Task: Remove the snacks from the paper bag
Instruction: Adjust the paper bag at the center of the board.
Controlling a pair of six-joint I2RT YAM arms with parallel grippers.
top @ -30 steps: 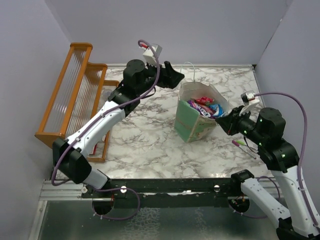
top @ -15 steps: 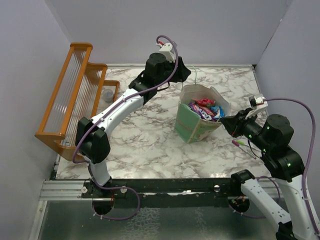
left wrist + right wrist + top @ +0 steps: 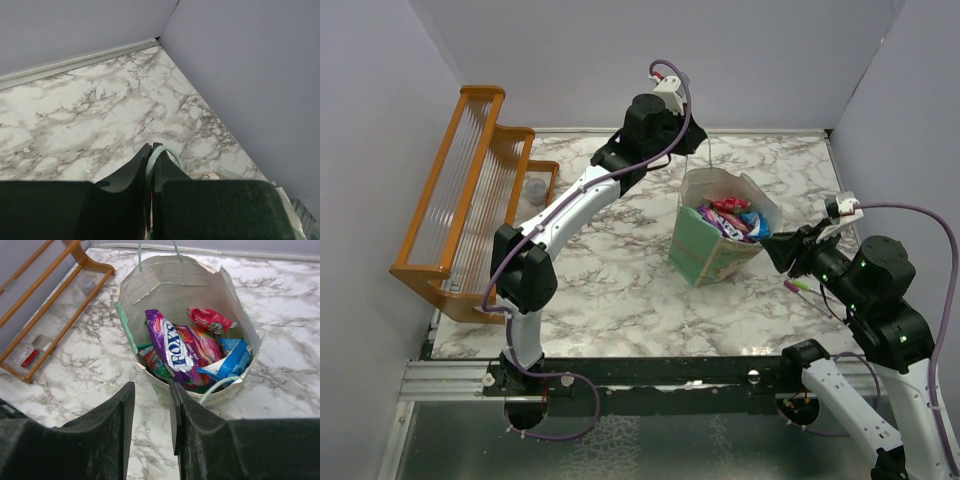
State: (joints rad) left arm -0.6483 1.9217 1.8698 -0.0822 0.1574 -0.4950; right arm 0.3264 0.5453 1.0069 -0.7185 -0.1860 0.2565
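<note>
The pale-green paper bag (image 3: 703, 252) stands upright mid-table with its mouth open. Several shiny snacks (image 3: 730, 216) lie inside. In the right wrist view I see the bag's white inner wall (image 3: 165, 285), a purple packet (image 3: 170, 347), a pink one (image 3: 210, 319) and a blue one (image 3: 229, 360). My left gripper (image 3: 691, 136) hovers above the bag's far rim, shut on the far loop handle (image 3: 162, 148), which is pinched between the fingers of the left gripper (image 3: 150, 146). My right gripper (image 3: 767, 246) is open and holds nothing, just outside the bag's near rim (image 3: 151, 386).
An orange wooden rack (image 3: 470, 190) stands along the left wall, with a small clear cup (image 3: 535, 188) by it. Thin pink-and-green pens (image 3: 805, 288) lie under the right arm. The bag's near handle (image 3: 220, 387) droops over its rim. Grey walls close the back and sides.
The left arm swung right to the bag's far handle and its jaws shut on it. The right gripper drew back a little from the bag's rim and opened.
</note>
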